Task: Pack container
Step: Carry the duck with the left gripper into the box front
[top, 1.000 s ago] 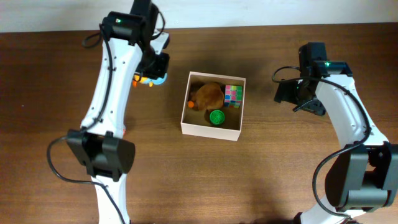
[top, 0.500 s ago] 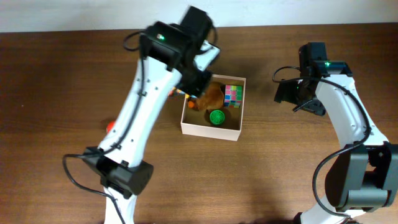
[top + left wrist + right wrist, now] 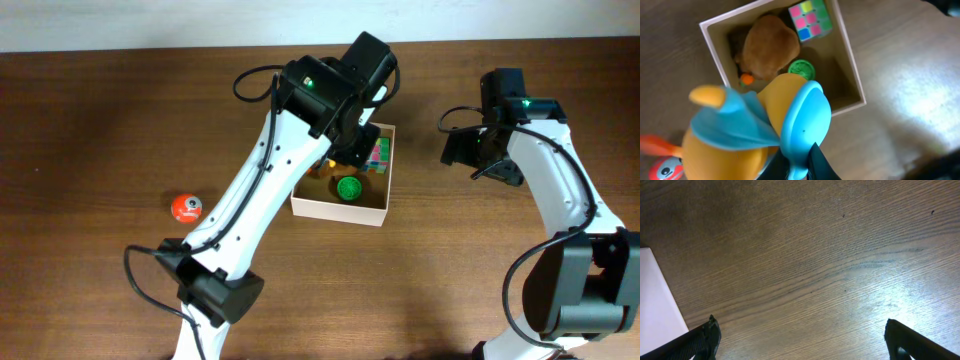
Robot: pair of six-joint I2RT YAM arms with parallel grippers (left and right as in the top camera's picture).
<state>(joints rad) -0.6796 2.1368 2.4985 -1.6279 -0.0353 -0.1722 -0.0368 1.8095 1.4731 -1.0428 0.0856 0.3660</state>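
The container (image 3: 336, 209) is a shallow square box with white walls and a tan inside, mid-table. It also shows in the left wrist view (image 3: 856, 75). Inside lie a brown plush (image 3: 771, 45), a colourful cube (image 3: 810, 20) and a green round toy (image 3: 801, 68). My left gripper (image 3: 801, 162) is shut on an orange and blue toy (image 3: 765, 125) and holds it above the box; in the overhead view the arm (image 3: 345, 90) covers the box's far left part. My right gripper (image 3: 800, 340) is open and empty over bare table, right of the box (image 3: 655, 300).
A red-orange ball (image 3: 186, 207) lies on the table to the left of the box; it also shows in the left wrist view (image 3: 665, 167). The table is dark brown wood. The right arm (image 3: 500, 140) stands right of the box.
My left arm has swung right from the table's left of the box to over the box, carrying the orange and blue toy. The red-orange ball has come into view. The right arm has not moved.
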